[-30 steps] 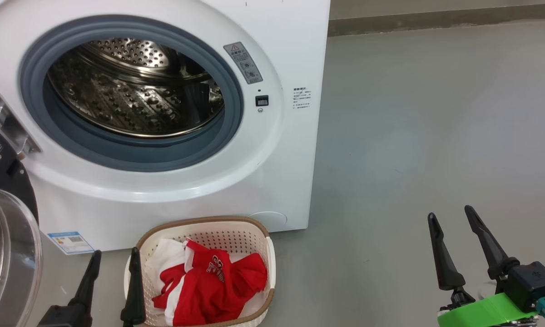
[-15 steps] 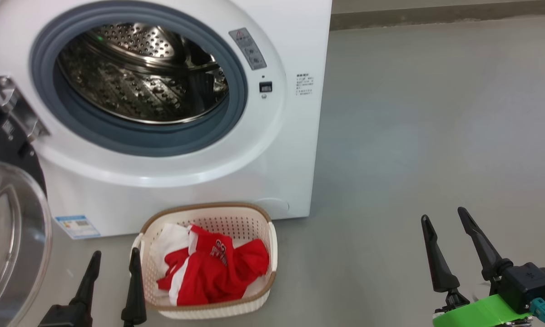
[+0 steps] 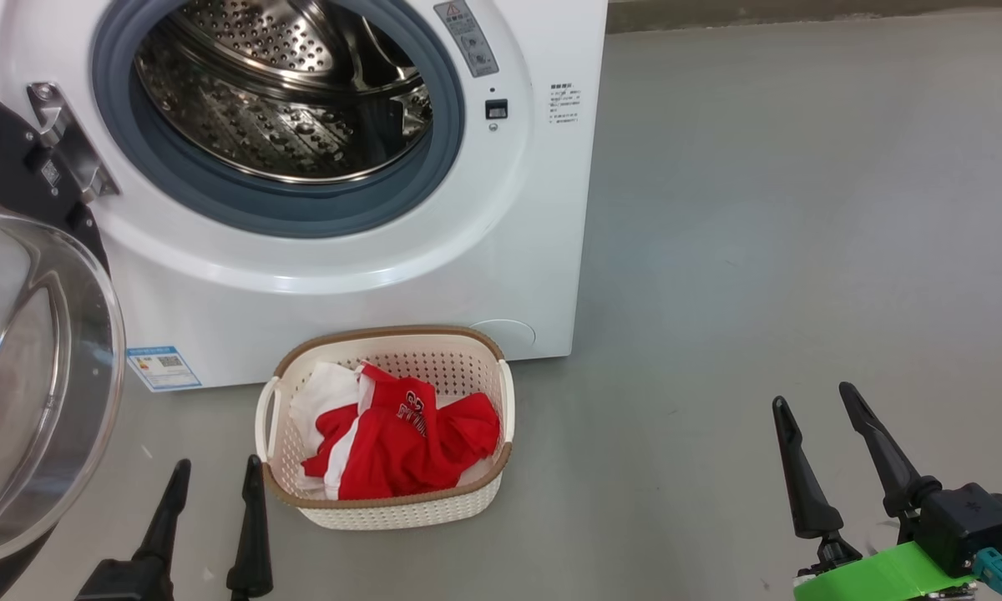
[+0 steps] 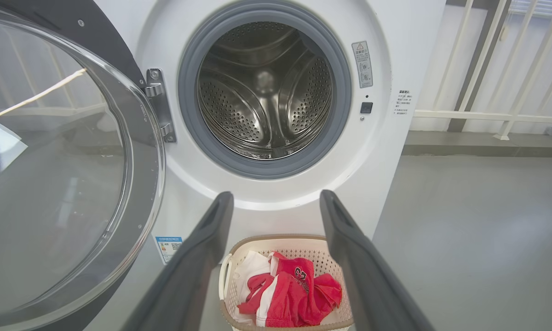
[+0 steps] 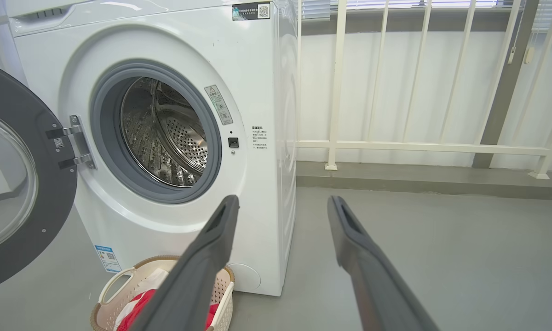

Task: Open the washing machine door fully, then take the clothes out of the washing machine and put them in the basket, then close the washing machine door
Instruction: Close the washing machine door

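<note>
The white washing machine (image 3: 367, 275) stands with its steel drum (image 3: 284, 92) showing no clothes inside. Its washing machine door (image 3: 33, 376) hangs swung open on the left, glass bowl facing me. On the floor before the machine sits the basket (image 3: 388, 334), holding the red and white clothes (image 3: 401, 442). My left gripper (image 3: 218, 462) is open and holds nothing, up in the air, well back from the basket. Off to the right, over bare floor, my right gripper (image 3: 812, 394) is open too. In the left wrist view the left gripper (image 4: 277, 194) frames the basket (image 4: 280, 239) and clothes (image 4: 294, 299).
Grey floor (image 3: 760, 209) stretches wide to the right of the machine. A white railing (image 5: 418, 146) on a low kerb runs behind it in the right wrist view. The open door (image 5: 23, 184) takes up the room on the left.
The whole head picture has shifted: machine and basket sit higher in it and more of the door shows, so the camera has moved. Both grippers stay open.
</note>
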Tool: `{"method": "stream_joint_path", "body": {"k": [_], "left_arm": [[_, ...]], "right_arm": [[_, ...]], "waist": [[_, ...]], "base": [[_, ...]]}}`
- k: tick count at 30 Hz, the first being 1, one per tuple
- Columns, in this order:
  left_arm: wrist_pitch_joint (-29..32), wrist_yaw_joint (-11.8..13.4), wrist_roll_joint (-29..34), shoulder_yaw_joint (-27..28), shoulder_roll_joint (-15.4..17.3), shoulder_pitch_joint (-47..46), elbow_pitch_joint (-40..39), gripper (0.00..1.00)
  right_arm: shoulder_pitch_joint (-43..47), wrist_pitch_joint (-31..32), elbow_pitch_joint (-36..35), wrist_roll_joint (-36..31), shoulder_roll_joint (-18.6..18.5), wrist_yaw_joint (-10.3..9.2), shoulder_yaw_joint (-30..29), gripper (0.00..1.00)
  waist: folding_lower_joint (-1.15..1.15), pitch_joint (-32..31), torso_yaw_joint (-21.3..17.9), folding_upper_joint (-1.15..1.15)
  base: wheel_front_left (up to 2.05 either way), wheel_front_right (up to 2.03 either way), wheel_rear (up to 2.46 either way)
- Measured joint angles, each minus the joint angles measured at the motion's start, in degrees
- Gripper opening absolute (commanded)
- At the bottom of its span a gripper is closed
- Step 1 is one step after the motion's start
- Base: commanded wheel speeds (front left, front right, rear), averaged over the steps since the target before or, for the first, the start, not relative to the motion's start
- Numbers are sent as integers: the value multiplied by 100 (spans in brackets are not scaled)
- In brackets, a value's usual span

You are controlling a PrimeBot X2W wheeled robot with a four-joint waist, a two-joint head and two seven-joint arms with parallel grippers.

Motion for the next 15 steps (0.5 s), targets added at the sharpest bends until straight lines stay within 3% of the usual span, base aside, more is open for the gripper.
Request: {"method": "stream_joint_path", "body": {"k": [15], "left_arm": [[52,127,44,-90,14,-1,-279,100]], "right_arm": [[-2,0,8,49,0,0,-3,100]], "waist": [[0,120,99,0]], "base": [[0,0,0]]}}
